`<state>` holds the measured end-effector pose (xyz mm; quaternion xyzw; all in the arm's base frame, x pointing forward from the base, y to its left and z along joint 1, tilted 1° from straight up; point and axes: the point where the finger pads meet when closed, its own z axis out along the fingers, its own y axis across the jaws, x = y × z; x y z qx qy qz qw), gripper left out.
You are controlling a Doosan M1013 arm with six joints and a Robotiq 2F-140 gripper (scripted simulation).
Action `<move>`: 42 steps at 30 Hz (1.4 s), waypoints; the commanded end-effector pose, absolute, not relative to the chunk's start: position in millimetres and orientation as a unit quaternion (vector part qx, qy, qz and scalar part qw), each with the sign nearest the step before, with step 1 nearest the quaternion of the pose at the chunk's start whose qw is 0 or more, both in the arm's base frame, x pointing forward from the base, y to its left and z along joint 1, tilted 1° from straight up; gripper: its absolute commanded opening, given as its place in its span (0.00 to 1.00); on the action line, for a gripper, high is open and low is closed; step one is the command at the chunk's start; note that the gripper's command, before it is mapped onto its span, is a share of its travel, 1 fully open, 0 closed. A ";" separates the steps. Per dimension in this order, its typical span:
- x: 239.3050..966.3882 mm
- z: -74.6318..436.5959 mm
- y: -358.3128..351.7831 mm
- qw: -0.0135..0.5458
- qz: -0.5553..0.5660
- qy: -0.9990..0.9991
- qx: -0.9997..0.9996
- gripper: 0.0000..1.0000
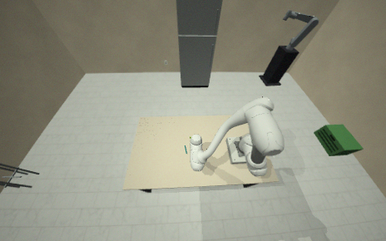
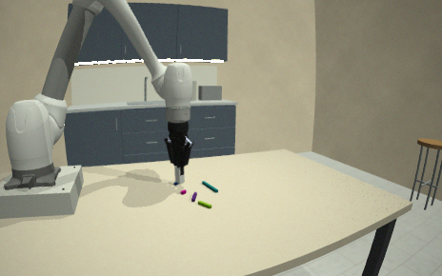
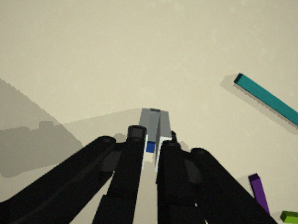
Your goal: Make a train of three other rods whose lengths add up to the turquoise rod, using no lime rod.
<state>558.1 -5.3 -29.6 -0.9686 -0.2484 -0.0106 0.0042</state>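
My gripper [image 2: 179, 181] [image 3: 153, 122] points down just above or at the table, shut on what looks like the grey rod [image 3: 155, 116], hard to tell from the grey fingertips. The small blue rod [image 2: 175, 184] [image 3: 150, 147] lies by the fingertips, in the wrist view just below the grey rod and roughly in line; I cannot tell whether they touch. The magenta rod [image 2: 183, 192] lies close by, hidden in the wrist view. The purple rod [image 2: 194, 197] [image 3: 258, 194] lies apart from it. The turquoise rod [image 1: 185, 150] [image 2: 210, 187] [image 3: 267, 100] lies farther right in the exterior view.
A lime rod [image 2: 205, 205] [image 3: 290, 217] lies near the purple rod, on the side nearer the exterior camera. The rods are on the wooden table [image 1: 154, 166] [image 2: 286, 214]. The arm's base plate [image 1: 233, 155] stands on the same table, at the left in the exterior view.
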 end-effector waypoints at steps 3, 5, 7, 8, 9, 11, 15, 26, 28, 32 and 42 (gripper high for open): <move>553.9 -32.8 -6.1 0.006 -0.009 -0.247 -0.969 0.03; 553.9 -32.8 -6.1 0.006 -0.009 -0.247 -0.969 0.03; 553.9 -32.8 -6.1 0.006 -0.009 -0.247 -0.969 0.03; 553.9 -32.8 -6.1 0.006 -0.009 -0.247 -0.969 0.03; 553.9 -32.8 -6.1 0.006 -0.009 -0.247 -0.969 0.03; 553.9 -32.8 -6.1 0.006 -0.009 -0.247 -0.969 0.05; 553.9 -32.8 -6.1 0.006 -0.009 -0.247 -0.969 0.08; 553.9 -32.8 -6.1 0.006 -0.009 -0.247 -0.969 0.15; 553.9 -32.8 -6.1 0.006 -0.009 -0.247 -0.969 0.15; 553.9 -32.8 -6.1 0.006 -0.009 -0.247 -0.969 0.15; 553.9 -25.6 -6.2 0.006 -0.009 -0.247 -0.969 0.15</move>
